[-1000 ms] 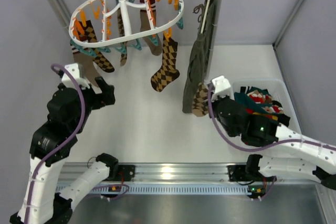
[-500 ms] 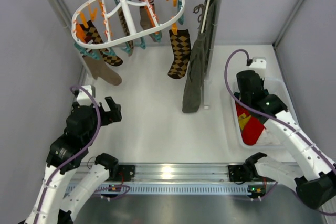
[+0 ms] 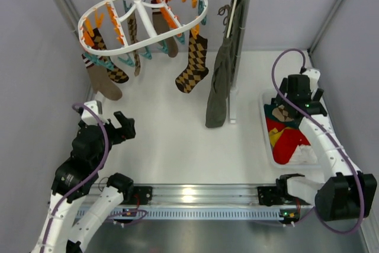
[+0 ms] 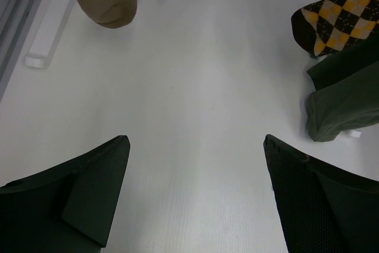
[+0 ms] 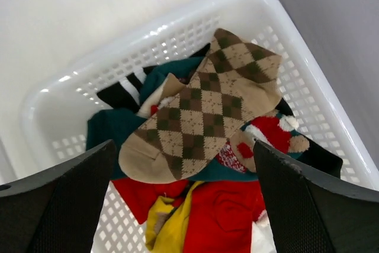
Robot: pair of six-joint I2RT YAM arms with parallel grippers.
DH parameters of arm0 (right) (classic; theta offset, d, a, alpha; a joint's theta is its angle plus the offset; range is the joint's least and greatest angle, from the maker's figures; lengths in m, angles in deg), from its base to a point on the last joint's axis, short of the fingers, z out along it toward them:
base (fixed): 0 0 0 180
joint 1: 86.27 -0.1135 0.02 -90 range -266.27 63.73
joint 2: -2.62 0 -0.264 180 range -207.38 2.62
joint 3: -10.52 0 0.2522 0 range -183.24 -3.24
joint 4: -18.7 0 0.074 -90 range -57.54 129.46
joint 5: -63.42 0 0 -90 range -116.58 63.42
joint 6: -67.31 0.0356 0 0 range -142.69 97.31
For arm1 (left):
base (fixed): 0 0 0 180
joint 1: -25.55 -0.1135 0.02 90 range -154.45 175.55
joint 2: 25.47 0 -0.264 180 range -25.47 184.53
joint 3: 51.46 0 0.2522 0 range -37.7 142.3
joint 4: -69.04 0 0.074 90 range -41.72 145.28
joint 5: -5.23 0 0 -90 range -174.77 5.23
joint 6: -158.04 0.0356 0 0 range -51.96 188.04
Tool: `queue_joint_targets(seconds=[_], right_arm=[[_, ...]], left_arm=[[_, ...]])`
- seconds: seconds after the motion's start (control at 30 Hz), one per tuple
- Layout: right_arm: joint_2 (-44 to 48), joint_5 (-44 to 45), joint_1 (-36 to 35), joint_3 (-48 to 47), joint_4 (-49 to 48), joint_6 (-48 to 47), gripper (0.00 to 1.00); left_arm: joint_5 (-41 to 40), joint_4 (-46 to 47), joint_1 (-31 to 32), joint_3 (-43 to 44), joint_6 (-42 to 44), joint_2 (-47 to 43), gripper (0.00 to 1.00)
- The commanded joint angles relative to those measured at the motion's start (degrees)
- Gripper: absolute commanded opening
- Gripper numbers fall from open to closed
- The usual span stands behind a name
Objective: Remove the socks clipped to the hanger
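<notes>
The white basket point(image 5: 177, 25) at the worktop's point(image 3: 169, 140) right edge holds red and teal clothes point(image 5: 225, 199) with a tan argyle sock point(image 5: 207, 108) on top, which only the right wrist view shows clearly. The right tool point(image 5: 183, 205) hovers over it, released and empty. More socks point(image 3: 192, 66) hang clipped to the hanger point(image 3: 140, 4) at the rear. The left tool point(image 4: 195, 194), also released, faces open worktop.

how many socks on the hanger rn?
5 visible, more maybe hidden: tan sock far left, left argyle sock beside it, thin sock and brown sock centre, right argyle sock.
</notes>
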Motion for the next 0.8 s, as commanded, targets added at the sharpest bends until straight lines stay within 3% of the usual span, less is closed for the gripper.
queue_joint_targets(seconds=[0.0,0.13,0.23,0.27,0.33,0.5,0.77], right_arm=[[7.57,-2.7,0.34,-0.45,-4.34,1.62,0.94],[13.82,-14.19,0.25,0.42,-6.88,1.09,1.0],[17.7,-35.69,0.08,4.2,-14.68,2.05,1.0],[17.96,-46.55,-0.01,5.86,-16.54,3.01,0.99],[18.14,-52.44,-3.34,7.19,-21.99,5.22,0.98],[18.14,-41.65,-25.18,5.97,-25.25,1.44,0.95],[14.37,-40.25,-40.87,6.05,-41.92,3.99,0.88]], left_arm=[[-2.32,3.36,0.09,-0.58,-1.61,-1.28,0.98],[-4.51,3.27,0.09,-1.2,-2.49,-2.95,0.98],[-5.13,3.27,0.09,-1.55,-2.93,-3.66,0.98],[-5.22,3.27,0.09,-1.55,-3.02,-3.75,0.98],[-5.31,3.27,0.09,-1.64,-3.02,-3.57,0.98],[-5.4,3.27,0.01,-1.64,-3.19,-3.57,0.98],[-6.01,3.27,0.09,-1.55,-3.19,-3.66,0.98]])
